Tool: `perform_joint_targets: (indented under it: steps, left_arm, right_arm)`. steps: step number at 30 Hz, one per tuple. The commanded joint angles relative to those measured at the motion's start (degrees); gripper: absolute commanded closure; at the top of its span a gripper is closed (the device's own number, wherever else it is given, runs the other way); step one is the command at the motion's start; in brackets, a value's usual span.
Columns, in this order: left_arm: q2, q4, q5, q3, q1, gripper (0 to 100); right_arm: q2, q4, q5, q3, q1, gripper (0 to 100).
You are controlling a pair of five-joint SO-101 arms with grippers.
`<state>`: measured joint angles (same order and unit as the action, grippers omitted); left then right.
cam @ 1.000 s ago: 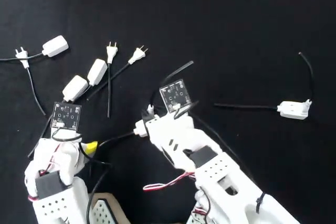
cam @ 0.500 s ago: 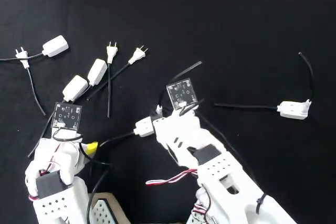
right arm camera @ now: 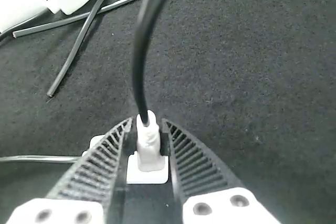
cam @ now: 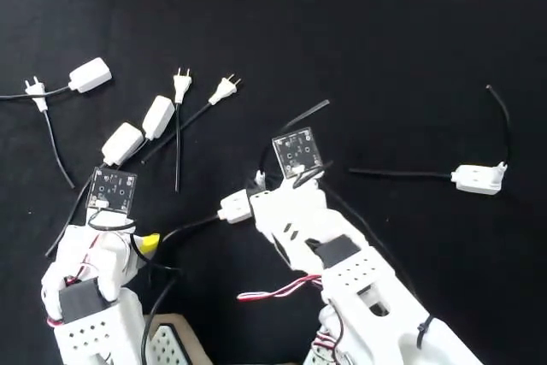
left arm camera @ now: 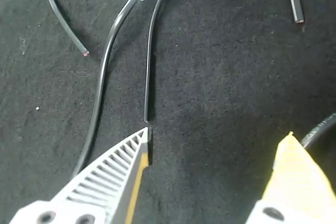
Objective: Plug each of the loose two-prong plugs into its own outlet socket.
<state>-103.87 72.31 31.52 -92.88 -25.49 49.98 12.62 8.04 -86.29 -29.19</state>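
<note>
High view: on the black cloth table [cam: 385,49] the right arm [cam: 316,237] lies near the centre. Its tip is just beside a white block-shaped outlet socket [cam: 233,208] on a thin black lead. Far and to the left lie three loose white plugs [cam: 181,83] and three free white sockets [cam: 158,115]. At the right a white plug-and-socket pair [cam: 477,179] looks already joined. The left arm [cam: 90,271] sits at the near left.

Left wrist view: the left gripper [left arm camera: 217,134] stands wide open with nothing between its jaws. The cut end of a thin black wire [left arm camera: 148,77] lies at one fingertip.

Right wrist view: the right gripper [right arm camera: 146,121] is clamped tight on a small white two-prong plug [right arm camera: 147,153], whose thick black cord [right arm camera: 140,40] arches away over the cloth. The prongs are hidden. A white corner of the outlet socket peeks out beside one finger.

The step in hand seems to be mating this held plug with the socket next to it. The next move calls for turning the prongs toward the slots, squaring them up, then pushing in. The socket needs to be kept from sliding, and the idle left gripper might brace it.
</note>
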Motion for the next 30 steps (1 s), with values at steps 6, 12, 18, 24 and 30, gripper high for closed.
perform_joint_targets:
  steps: [6, 12, 18, 24, 30]
  left_arm:
    - [-0.35, 0.26, 0.7, 0.31, -0.22, 64]
    - [-0.35, 0.26, 0.7, 0.31, -0.31, 64]
    - [-0.35, 0.26, 0.7, 0.31, -0.13, 64]
    - [-0.35, 0.26, 0.7, 0.31, -0.13, 64]
    - [-0.35, 0.26, 0.7, 0.31, -0.04, 64]
  right_arm:
    - [0.92, 0.18, -0.09, 0.4, -1.23, 98.7]
    - [0.92, 0.0, 0.0, 0.48, -1.32, 98.7]
    - [-1.01, -1.23, 0.0, 0.66, -1.32, 98.7]
    - [-9.54, -2.99, 0.0, 4.44, -1.23, 98.7]
    - [-11.47, -1.32, 0.0, 5.85, -1.23, 98.7]
